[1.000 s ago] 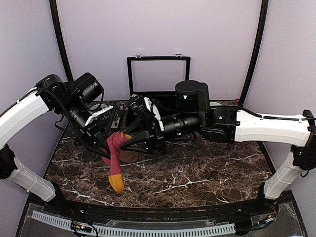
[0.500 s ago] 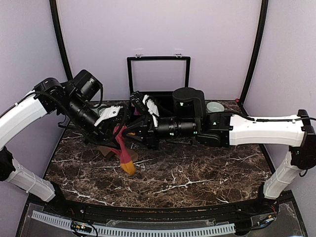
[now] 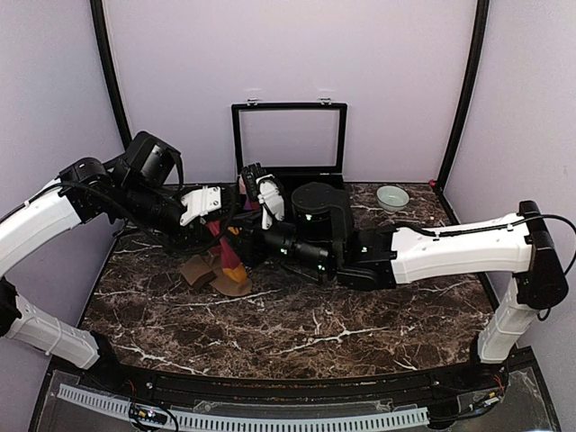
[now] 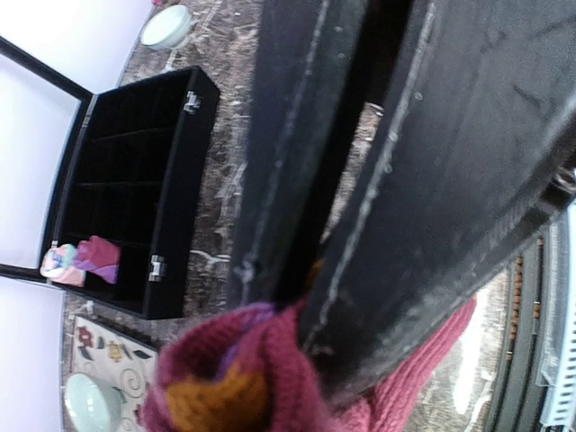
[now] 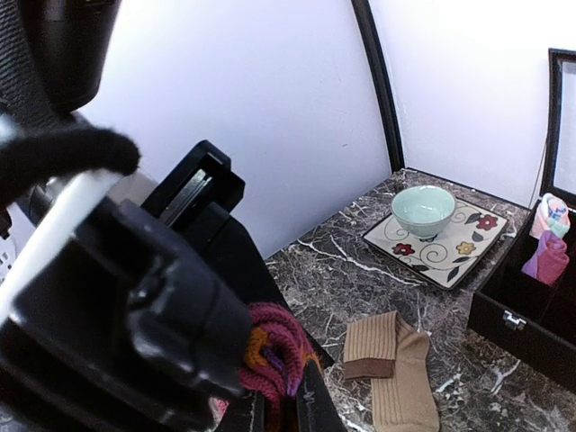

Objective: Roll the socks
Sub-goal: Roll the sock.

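Top external view gives me the marble table (image 3: 378, 333) with both arms reaching to its left-centre. The right arm (image 3: 450, 252) stretches low and nearly flat from the right edge across the middle, its wrist turned toward the left. The left arm (image 3: 36, 216) comes in from the left edge, elbow raised and forearm sloping down to the right to meet the other.

An open black box (image 4: 175, 207) with dividers stands at the far edge, its lid upright against the back wall. Just left of it lies a floral plate (image 5: 450, 252). The tan socks (image 5: 396, 373) lie flat on the table, one over the other, between the plate and the grippers.

I see the left gripper (image 4: 301, 306) with its fingers drawn close, pinching the striped cuff of the red sock (image 5: 274, 355). The right gripper (image 5: 277, 416) looks clamped on the same sock, with fabric bunched between its narrow tips. The sock is lifted off the table and its orange toe hangs down near the tan socks; I cannot tell whether it touches them.

One pale green bowl (image 5: 423, 210) sits on the plate, and another bowl (image 3: 392, 196) sits near the far edge, right of the box. A pink and light-blue bundle (image 5: 549, 238) rests in an end compartment of the box.
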Tool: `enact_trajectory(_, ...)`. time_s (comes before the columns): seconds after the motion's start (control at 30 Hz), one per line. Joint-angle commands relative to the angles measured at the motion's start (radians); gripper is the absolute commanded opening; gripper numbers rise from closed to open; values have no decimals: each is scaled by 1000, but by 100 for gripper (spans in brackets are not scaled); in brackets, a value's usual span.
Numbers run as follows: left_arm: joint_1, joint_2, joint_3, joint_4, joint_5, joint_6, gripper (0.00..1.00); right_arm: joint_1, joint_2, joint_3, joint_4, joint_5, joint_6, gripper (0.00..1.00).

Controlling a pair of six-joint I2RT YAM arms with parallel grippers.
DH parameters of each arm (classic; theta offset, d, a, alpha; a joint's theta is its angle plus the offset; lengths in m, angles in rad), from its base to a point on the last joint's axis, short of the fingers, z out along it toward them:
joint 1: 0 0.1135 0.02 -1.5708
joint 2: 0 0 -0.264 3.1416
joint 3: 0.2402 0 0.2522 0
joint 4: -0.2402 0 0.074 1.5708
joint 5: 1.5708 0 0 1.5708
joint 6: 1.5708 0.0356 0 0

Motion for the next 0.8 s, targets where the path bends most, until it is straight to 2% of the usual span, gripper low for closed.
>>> enact_trajectory(0.0, -11, -64, -49, 273, -124, 26, 23, 57, 41, -2, 136, 2, 140, 0)
enact_trajectory(0.03, -11, -73, -58, 286, -133, 39, 15, 61, 52, 8, 140, -8, 144, 0)
enact_trajectory(0.07, -13, -78, -62, 294, -134, 52, 2, 63, 64, 28, 139, -34, 146, 0)
enact_trajectory(0.1, -13, -79, -63, 296, -134, 55, 0, 66, 75, 37, 134, -46, 144, 0)
enact_trajectory(0.17, -13, -78, -57, 283, -117, 54, 0, 67, 82, 54, 128, -76, 135, 0)
enact_trajectory(0.2, -13, -79, -51, 257, -94, 51, 0, 67, 76, 44, 136, -82, 129, 5)
enact_trajectory(0.27, -13, -87, -52, 229, -50, 36, 0, 66, 43, 6, 156, -68, 92, 26)
enact_trajectory(0.33, -12, -91, -51, 212, -30, 7, 0, 61, -14, -44, 165, -42, 36, 40)
enact_trajectory(0.53, -3, -75, -11, 155, 37, -96, 0, 33, -229, -234, 212, -35, -87, 60)
enact_trajectory(0.6, 2, -59, 15, 136, 53, -129, 0, 40, -272, -274, 202, -52, -134, 69)
enact_trajectory(0.67, 6, -46, 31, 128, 64, -150, 0, 56, -297, -299, 169, -52, -170, 71)
enact_trajectory(0.77, 7, -34, 44, 122, 73, -167, 0, 82, -290, -320, 150, -21, -188, 68)
